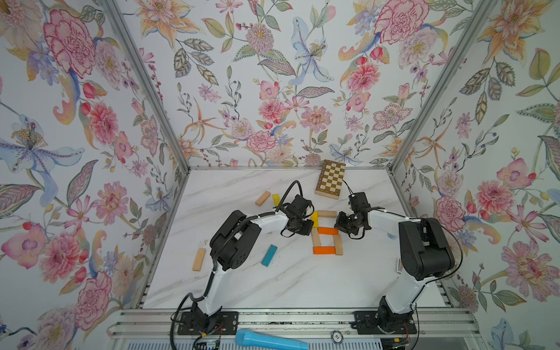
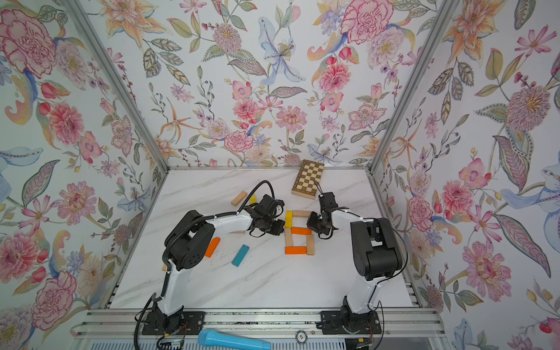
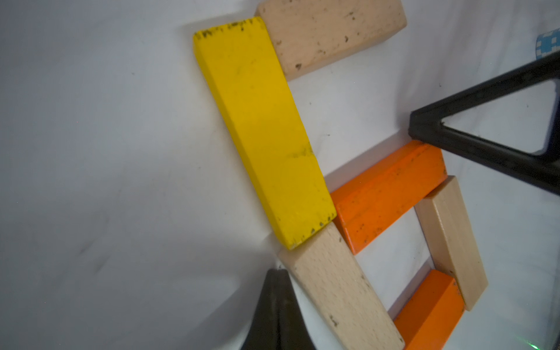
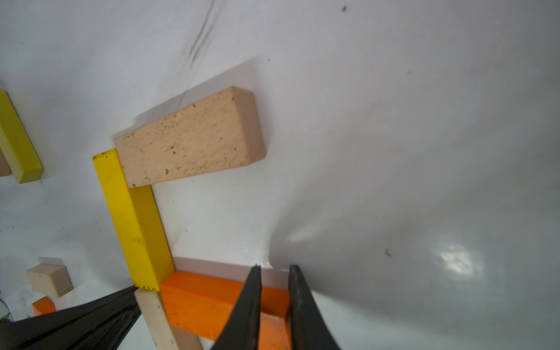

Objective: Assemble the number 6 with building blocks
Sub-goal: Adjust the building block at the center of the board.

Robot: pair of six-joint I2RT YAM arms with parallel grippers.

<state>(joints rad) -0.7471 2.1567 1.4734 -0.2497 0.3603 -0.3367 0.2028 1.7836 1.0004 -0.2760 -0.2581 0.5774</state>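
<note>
Nearest the camera: light-blue microphone (image 1: 269, 341) on the front rail, off the marble table (image 1: 272, 291). Next, loose building blocks on the table's left half: teal block (image 1: 269, 255), near beige block (image 1: 199, 259) by the left edge, loose orange block (image 2: 212, 247) partly behind the left arm (image 2: 188, 242). Number 6 (image 2: 298, 231) lies mid-table, right of centre, six pieces flat and butted: lower orange bar (image 1: 323, 250), left beige side (image 1: 316, 238), right beige side (image 1: 338, 245), upper orange bar (image 1: 328, 231) closing the loop, yellow stem (image 1: 315, 218) above the left side, beige top bar (image 1: 327, 214) running right from the stem's far end. Left gripper (image 3: 277, 291) clenched, holding nothing, tip at the outer edge of the left beige side near the yellow joint; touching or just off, can't tell. Right gripper (image 4: 274, 268) over the right end of the upper orange bar, jaws a narrow slit apart, nothing between them; left wrist view shows one finger against that bar's end. Further back, far beige block (image 1: 262, 198) and far yellow block (image 1: 276, 200) side by side, then chequered board (image 1: 330, 179) at the back wall
</note>
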